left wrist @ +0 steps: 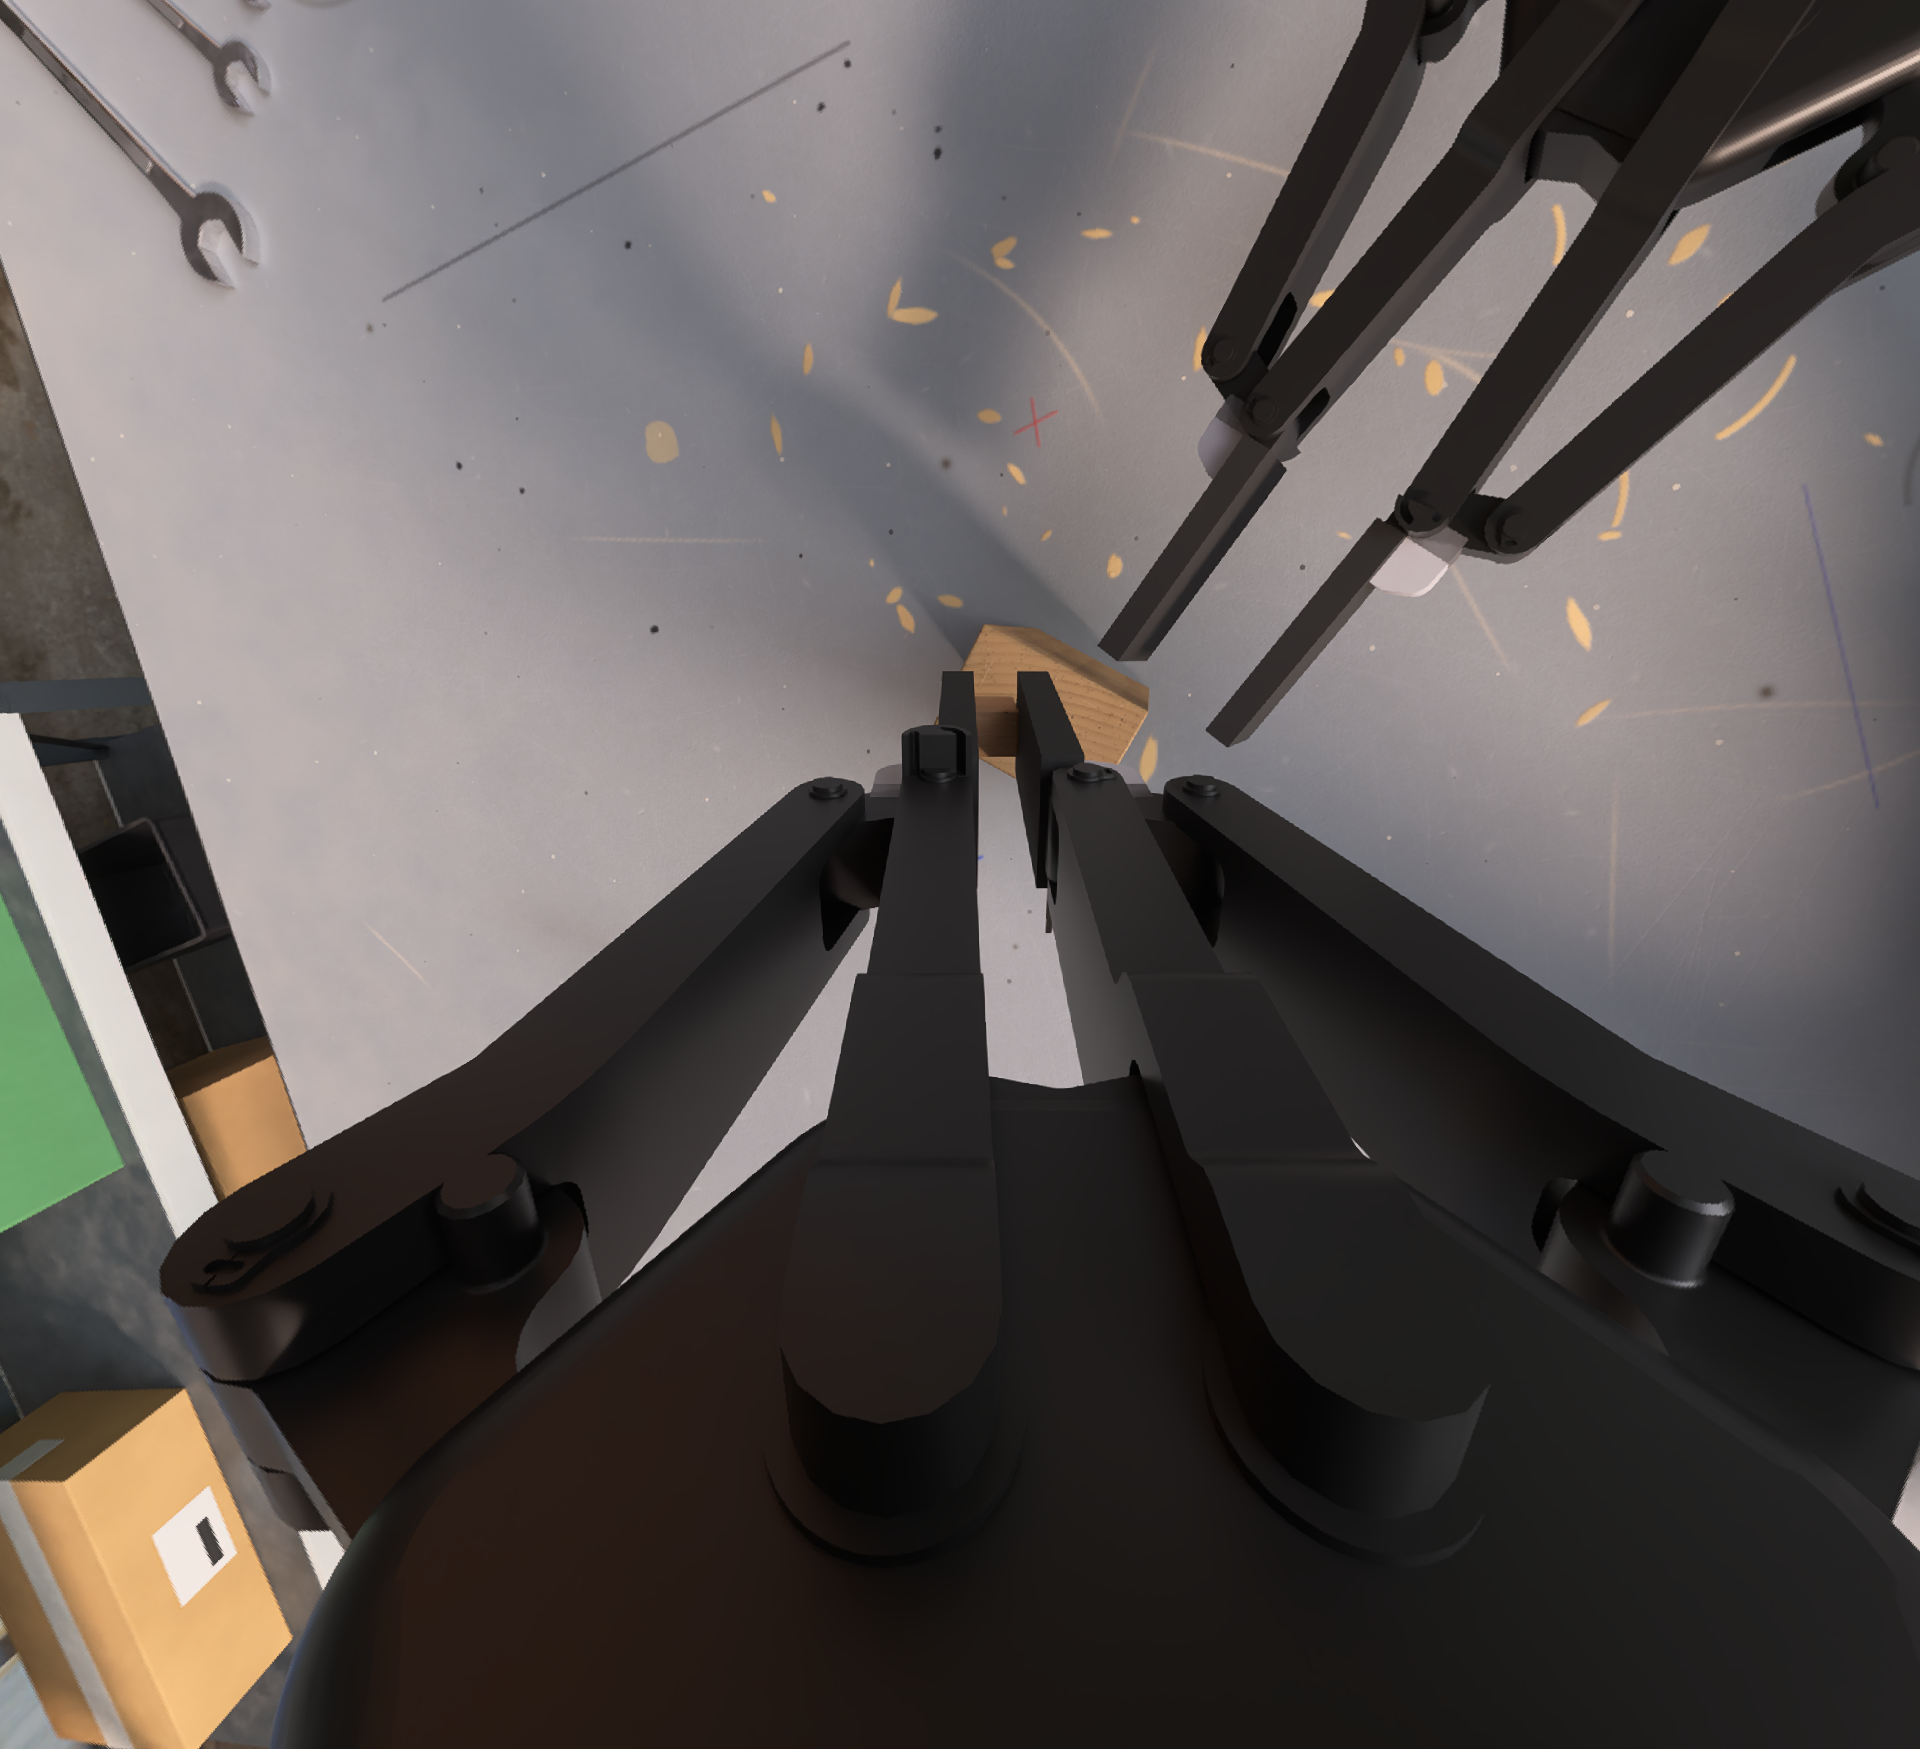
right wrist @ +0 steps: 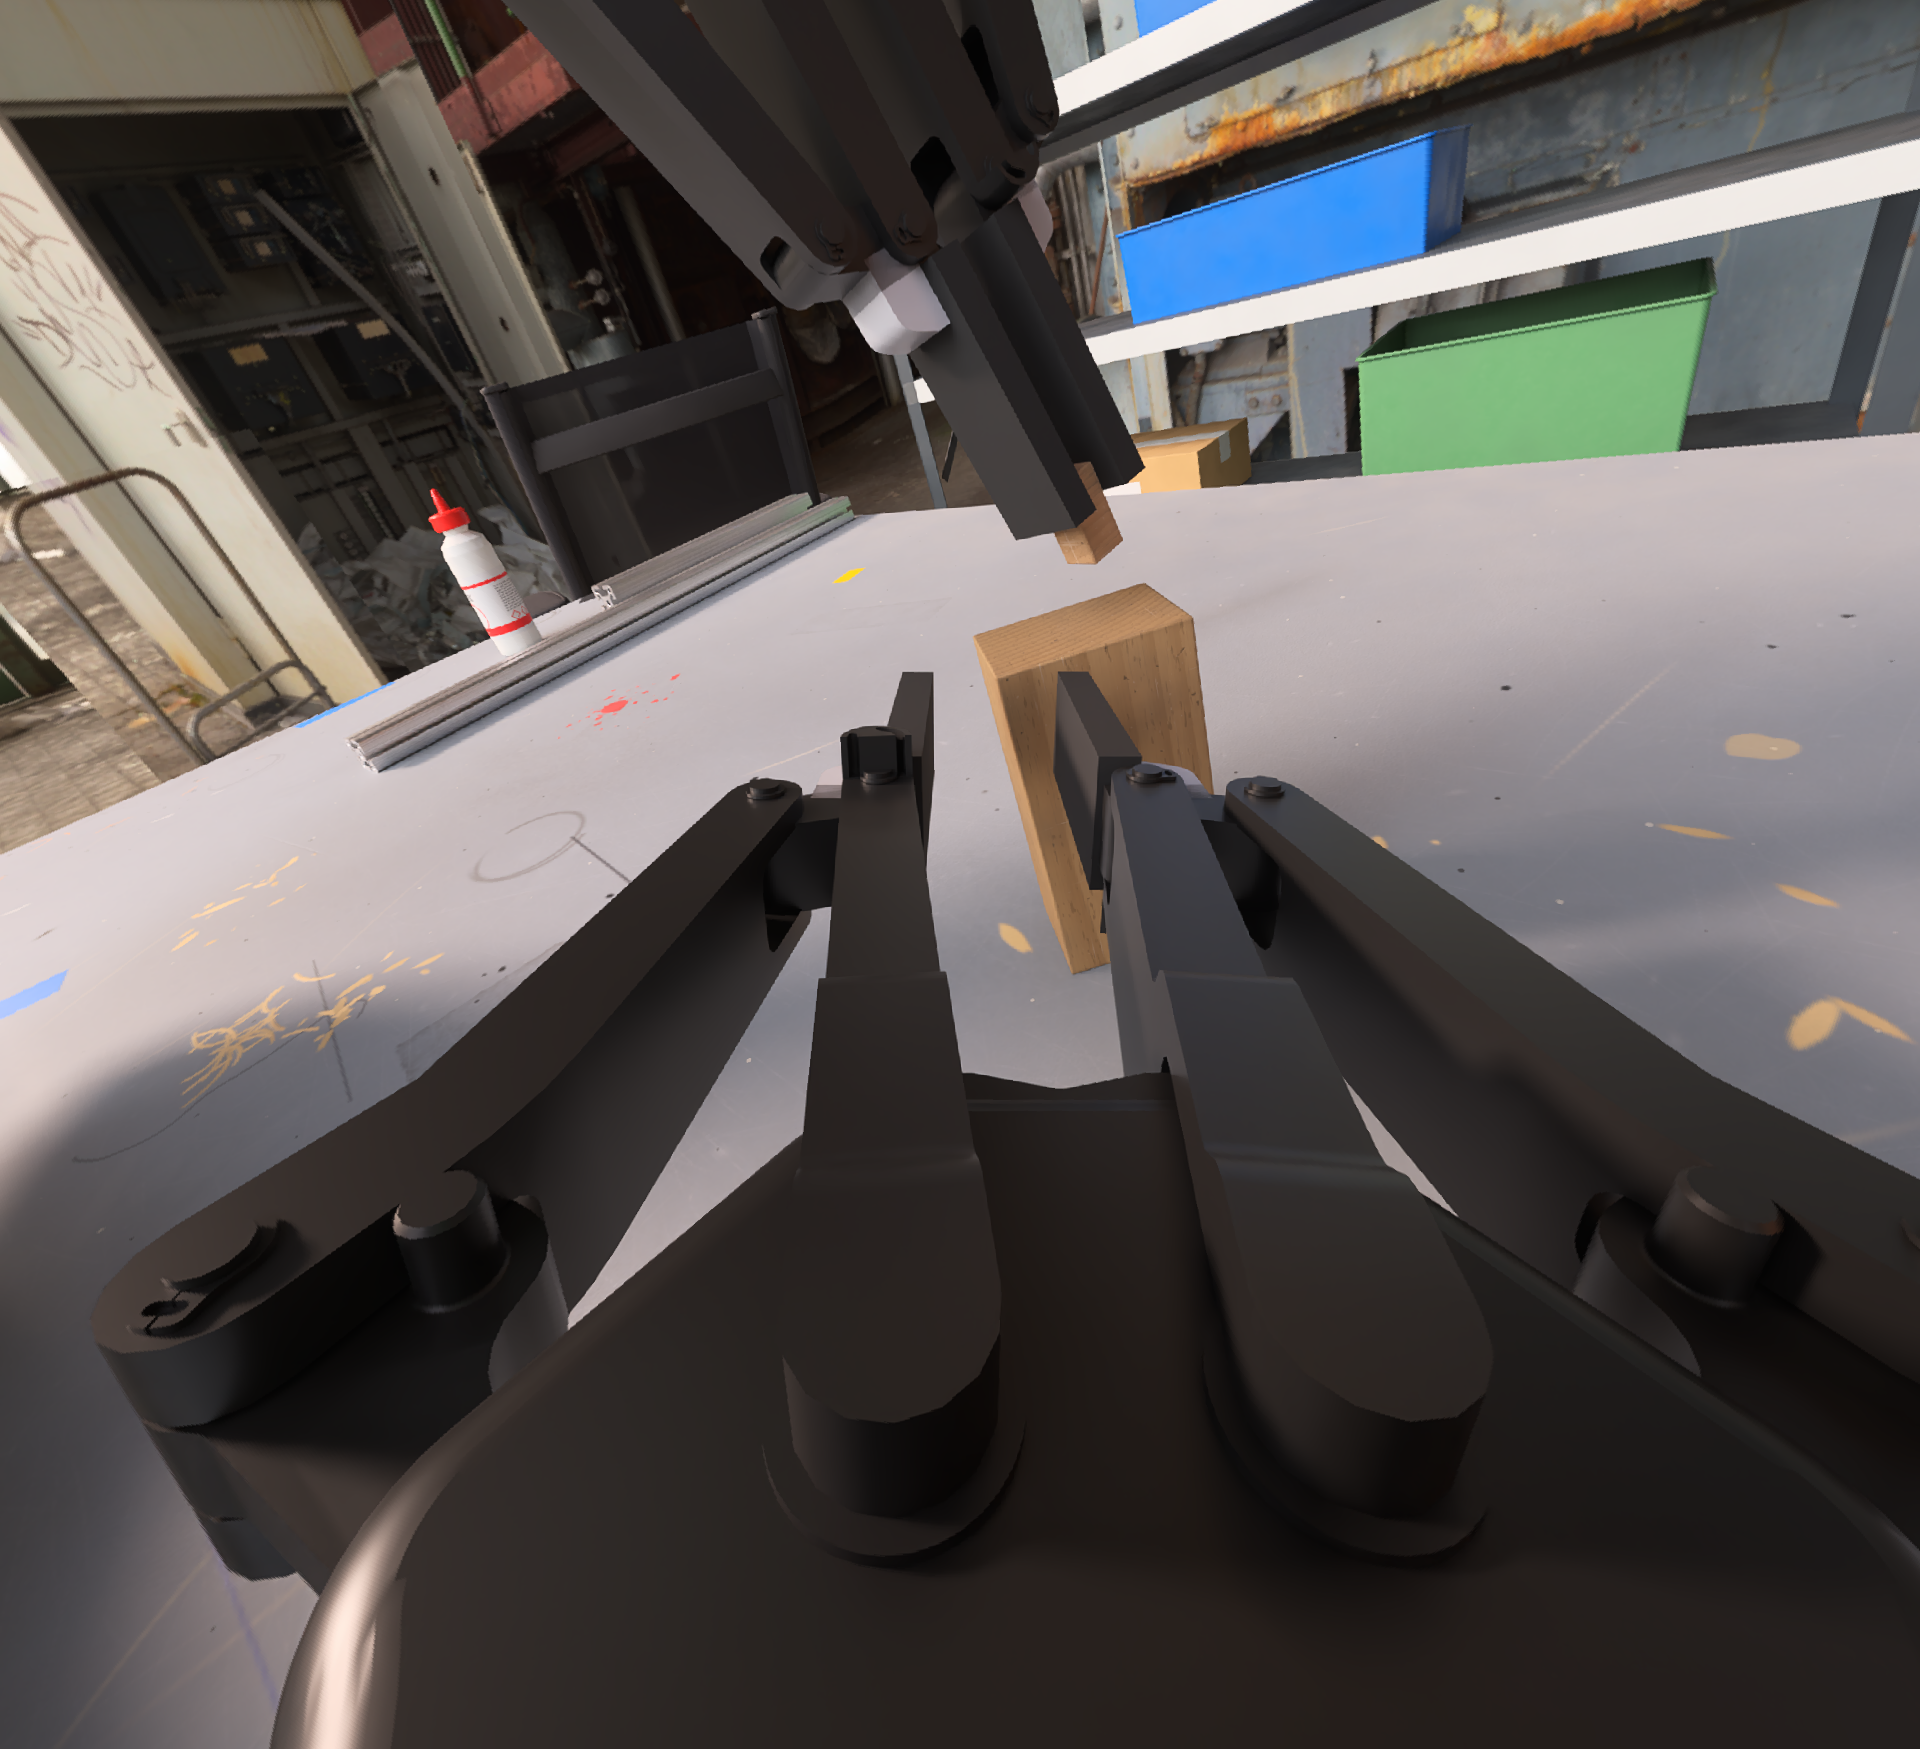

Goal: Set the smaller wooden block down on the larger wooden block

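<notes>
The larger wooden block (right wrist: 1153, 691) stands upright on the grey table (right wrist: 1558, 660); its top also shows in the left wrist view (left wrist: 1101, 712). My left gripper (left wrist: 997, 691) is shut on the smaller wooden block (left wrist: 995, 741). In the right wrist view the left gripper (right wrist: 1060, 515) comes down from above and holds the smaller block (right wrist: 1089, 541) a little above the larger block's top, apart from it. My right gripper (right wrist: 995, 686) is open and empty, close beside the larger block, and also shows in the left wrist view (left wrist: 1174, 686).
Several wrenches (left wrist: 125, 6) lie at the table's far left. A glue bottle (right wrist: 478, 577) and aluminium rails (right wrist: 603, 629) sit near the far table edge. Shelves behind hold blue bins (right wrist: 1288, 224) and a green bin (right wrist: 1527, 369). Cardboard boxes (left wrist: 135, 1543) stand off the table.
</notes>
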`<state>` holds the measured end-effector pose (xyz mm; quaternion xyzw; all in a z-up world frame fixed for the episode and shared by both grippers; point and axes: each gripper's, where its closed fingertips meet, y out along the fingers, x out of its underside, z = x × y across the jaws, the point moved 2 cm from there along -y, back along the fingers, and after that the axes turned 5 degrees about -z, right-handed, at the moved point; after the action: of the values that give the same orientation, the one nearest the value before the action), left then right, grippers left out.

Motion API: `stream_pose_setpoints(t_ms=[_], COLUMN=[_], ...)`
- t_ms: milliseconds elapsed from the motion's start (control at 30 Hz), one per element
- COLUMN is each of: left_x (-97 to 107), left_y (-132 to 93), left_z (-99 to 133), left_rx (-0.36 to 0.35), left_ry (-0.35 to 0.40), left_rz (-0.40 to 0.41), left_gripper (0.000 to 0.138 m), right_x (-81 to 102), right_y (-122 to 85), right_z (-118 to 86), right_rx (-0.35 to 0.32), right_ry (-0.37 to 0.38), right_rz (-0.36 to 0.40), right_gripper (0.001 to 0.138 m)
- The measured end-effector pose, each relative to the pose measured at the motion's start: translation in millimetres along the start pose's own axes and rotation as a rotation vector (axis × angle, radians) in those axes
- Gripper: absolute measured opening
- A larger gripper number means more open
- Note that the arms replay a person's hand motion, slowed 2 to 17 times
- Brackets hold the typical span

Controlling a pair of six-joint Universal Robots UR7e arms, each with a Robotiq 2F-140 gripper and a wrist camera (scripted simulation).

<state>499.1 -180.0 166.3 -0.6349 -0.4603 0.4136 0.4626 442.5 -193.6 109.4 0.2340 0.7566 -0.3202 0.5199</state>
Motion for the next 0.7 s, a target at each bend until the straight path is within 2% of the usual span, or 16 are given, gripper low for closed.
stream_pose_setpoints(t_ms=[700], left_x=[4.0], left_y=[8.6], left_z=[3.0], left_rx=[-0.002], left_ry=[-0.044], left_rz=[-0.057], left_gripper=[0.011], right_x=[0.6], right_y=[-0.2], right_z=[-2.9], right_rx=[-0.011], right_ry=[0.001], right_rz=[-0.004], right_gripper=[0.032])
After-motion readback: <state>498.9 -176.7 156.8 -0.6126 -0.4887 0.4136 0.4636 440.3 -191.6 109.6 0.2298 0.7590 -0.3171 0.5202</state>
